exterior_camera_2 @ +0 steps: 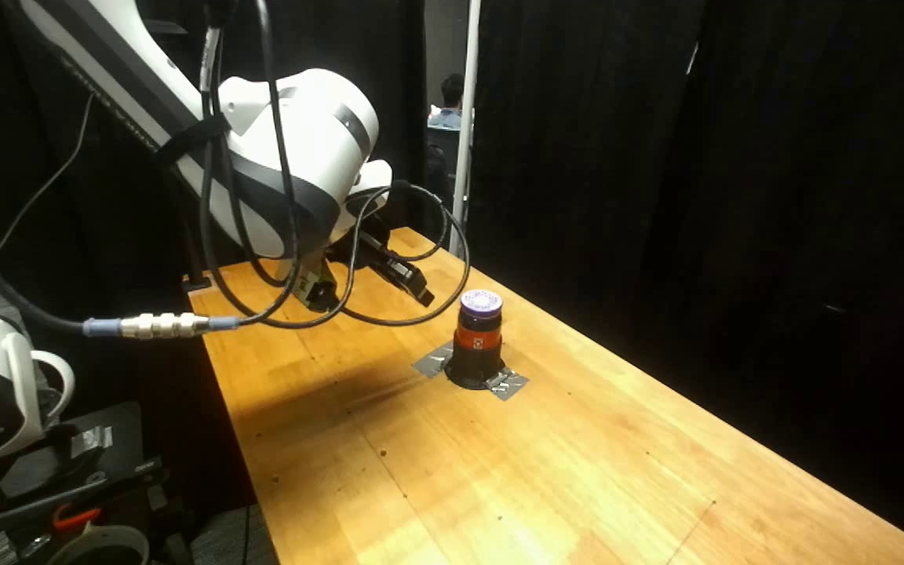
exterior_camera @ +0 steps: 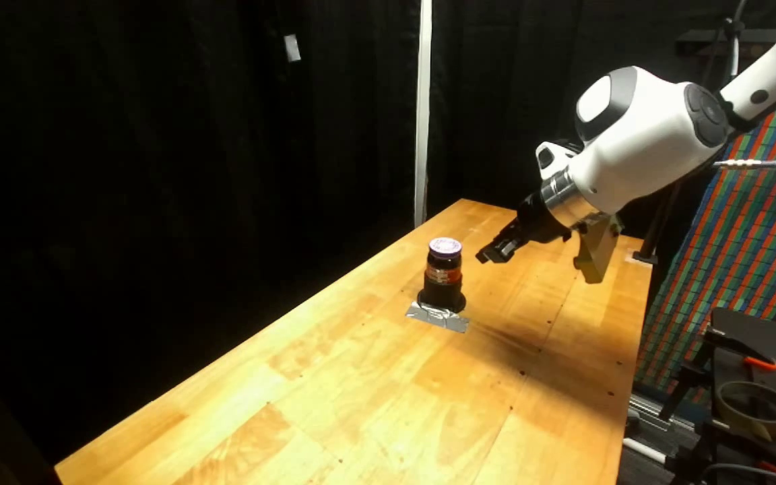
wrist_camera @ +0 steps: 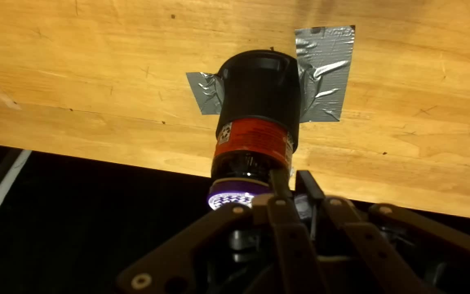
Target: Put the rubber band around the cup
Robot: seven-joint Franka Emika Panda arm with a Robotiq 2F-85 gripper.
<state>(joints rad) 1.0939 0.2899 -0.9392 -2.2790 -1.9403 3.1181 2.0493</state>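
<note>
The cup (exterior_camera: 443, 275) is a dark upright jar with a red-orange label and a purple-and-white lid. It shows in both exterior views (exterior_camera_2: 478, 339) and in the wrist view (wrist_camera: 253, 138). Its lower part sits in a black holder (wrist_camera: 259, 92) taped to the table. My gripper (exterior_camera: 490, 256) hangs above the table beside the lid, pointing down at a slant. In the wrist view, its fingertips (wrist_camera: 293, 183) overlap the lid's right edge; touching cannot be told. A narrow gap shows between them, with nothing clearly held. No rubber band can be made out.
Grey tape (wrist_camera: 328, 73) fixes the holder to the wooden table (exterior_camera: 361, 377). Black cables (exterior_camera_2: 452, 227) loop beside the wrist. A cart with a tape roll (exterior_camera: 755, 407) stands beside the table. A pale pole (exterior_camera: 423, 114) and black curtains stand behind.
</note>
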